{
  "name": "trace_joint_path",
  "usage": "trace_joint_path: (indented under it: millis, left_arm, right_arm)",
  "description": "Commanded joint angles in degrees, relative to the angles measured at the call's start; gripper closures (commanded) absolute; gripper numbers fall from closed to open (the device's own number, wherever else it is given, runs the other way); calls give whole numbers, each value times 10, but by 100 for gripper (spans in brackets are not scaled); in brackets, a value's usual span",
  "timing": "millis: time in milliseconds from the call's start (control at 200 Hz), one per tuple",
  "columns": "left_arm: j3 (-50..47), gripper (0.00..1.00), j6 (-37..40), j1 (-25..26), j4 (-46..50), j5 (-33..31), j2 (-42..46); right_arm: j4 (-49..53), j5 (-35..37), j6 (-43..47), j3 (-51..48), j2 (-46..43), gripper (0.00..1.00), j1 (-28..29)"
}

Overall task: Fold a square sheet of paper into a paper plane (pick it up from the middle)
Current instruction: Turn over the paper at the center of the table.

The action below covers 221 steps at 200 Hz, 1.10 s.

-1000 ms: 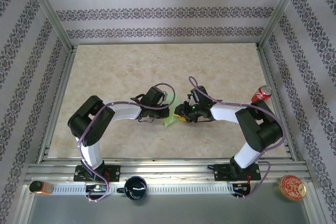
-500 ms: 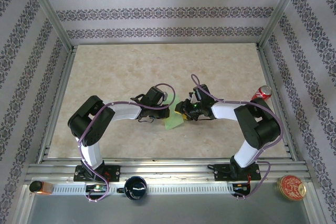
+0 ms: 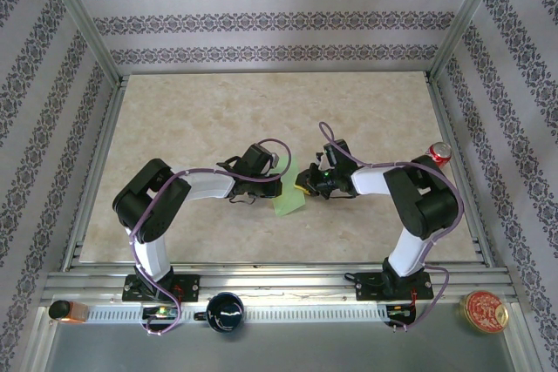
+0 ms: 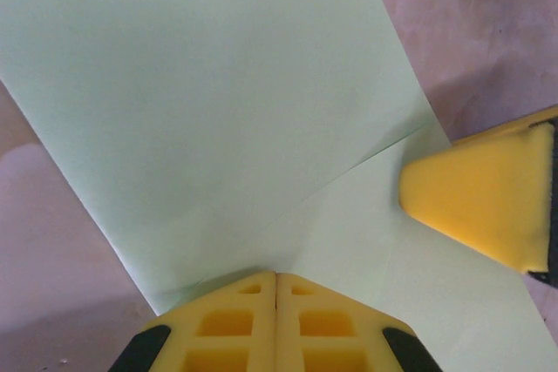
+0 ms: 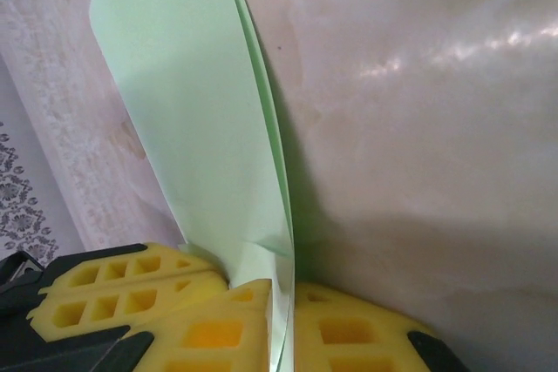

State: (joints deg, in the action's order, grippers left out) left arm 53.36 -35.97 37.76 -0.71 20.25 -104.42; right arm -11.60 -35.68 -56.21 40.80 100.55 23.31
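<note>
The square sheet of paper (image 3: 289, 193), light green and folded into layers, lies nearly flat, low over the table between my two grippers. My left gripper (image 3: 275, 183) is shut, with the paper's near edge at its closed tips (image 4: 276, 274); a crease runs up and to the right from there across the sheet (image 4: 218, 128). My right gripper (image 3: 306, 187) comes in from the other side. Its yellow fingers (image 5: 357, 328) are closing on the sheet's lower edge (image 5: 283, 320), and the paper (image 5: 192, 111) stretches away from them. One right finger (image 4: 479, 202) lies against the paper in the left wrist view.
A red can (image 3: 438, 153) stands at the table's right edge. On the near rail sit a dark cup (image 3: 225, 311), a round tin (image 3: 485, 311) and a small orange thing (image 3: 65, 309). Metal posts frame the beige table (image 3: 218, 111).
My right gripper is closing onto the paper's edge and its arm has shifted slightly. The sheet now shows wider from above. My left gripper has stayed put and shut.
</note>
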Motion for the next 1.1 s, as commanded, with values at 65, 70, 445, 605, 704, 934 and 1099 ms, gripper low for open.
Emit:
trace_joint_path:
  millis: [65, 70, 445, 605, 704, 934, 1099]
  left_arm:
    - [-18, 100, 0, -6, 27, 10, -1]
    - [-18, 100, 0, -6, 26, 10, 0]
    - [-35, 87, -33, -6, -9, 10, 70]
    - [-55, 66, -30, -6, 10, -66, 157]
    - [-69, 59, -30, -12, 22, -110, 209]
    - [-91, 41, -22, -30, 40, -158, 282]
    - [-112, 33, -50, -49, 39, -170, 324]
  right_arm:
    - [-36, -20, 13, 11, 17, 82, -11]
    - [-36, -20, 13, 11, 18, 82, -11]
    - [-71, -41, 20, 3, -5, 96, -17]
    - [26, -3, 93, 12, -80, 98, -22]
    - [147, 71, 167, 38, -138, 99, -20]
    - [429, 323, 307, 157, -185, 99, 17]
    - [548, 575, 370, 229, -175, 100, 76]
